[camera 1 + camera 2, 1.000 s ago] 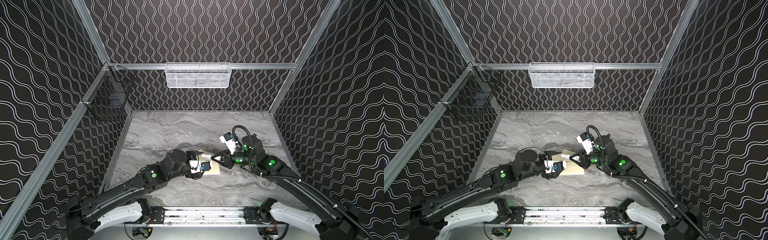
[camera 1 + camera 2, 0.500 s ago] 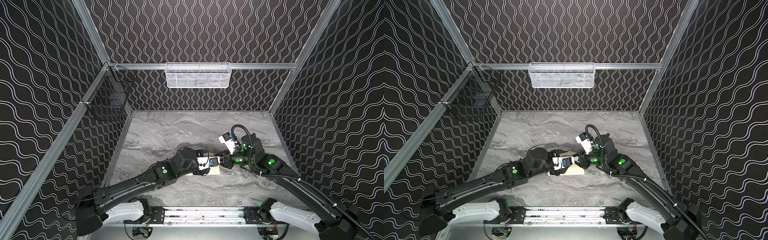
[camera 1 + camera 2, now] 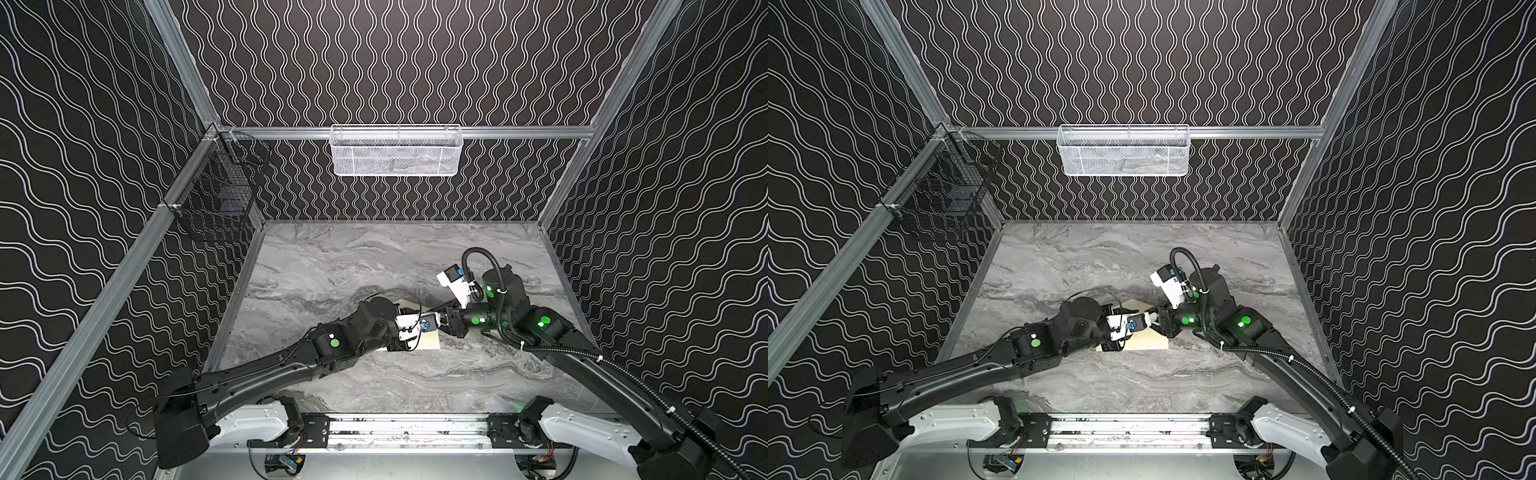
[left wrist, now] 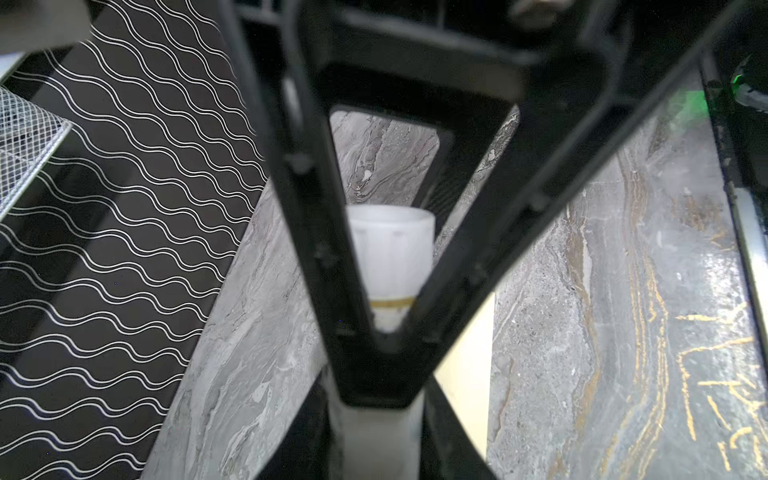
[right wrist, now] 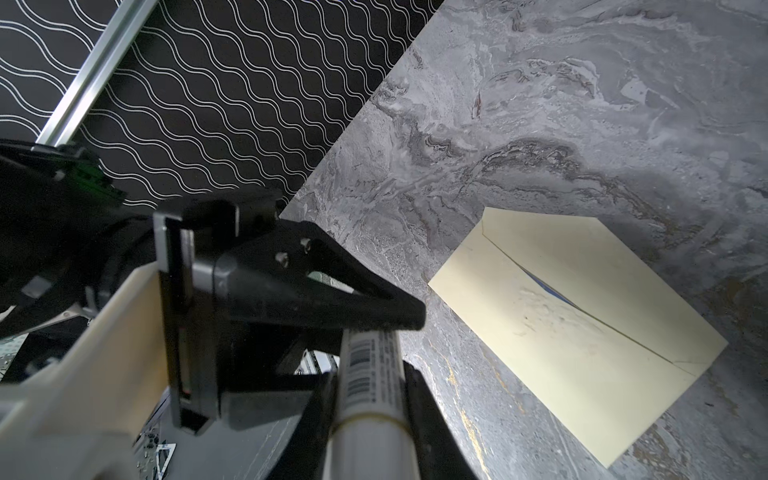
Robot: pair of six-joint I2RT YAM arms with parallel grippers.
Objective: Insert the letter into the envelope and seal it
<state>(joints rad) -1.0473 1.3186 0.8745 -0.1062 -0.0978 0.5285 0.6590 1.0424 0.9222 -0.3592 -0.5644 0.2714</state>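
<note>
Both arms reach in toward the middle of the marbled surface (image 3: pixel 374 257) and meet tip to tip well above the envelope (image 3: pixel 430 343). The right pincer (image 5: pixel 370 386) is clamped on the body of a white cylinder (image 5: pixel 368 440) with a barcode label, which lies roughly level and points at the other arm. The left pincer (image 3: pixel 435 323) comes in from the opposite side, and its fingers (image 5: pixel 332 291) are narrowed around the cylinder's capped end. The left wrist view shows the white cap (image 4: pixel 390 253), with a thin gold band at its base, wedged between them.

The cream envelope (image 5: pixel 582 332) lies flat on the surface below the two pincers. Its flap is folded down but not pressed tight. The letter (image 5: pixel 548 289) is inside, and only a thin blue sliver shows in the gap along the flap's edge.

A white mesh basket (image 3: pixel 397 151) hangs on the back rail and a black wire basket (image 3: pixel 216 195) on the left rail; their contents cannot be made out. In both top views the left wrist and the joined pincers cover much of the envelope (image 3: pixel 1148 343).
</note>
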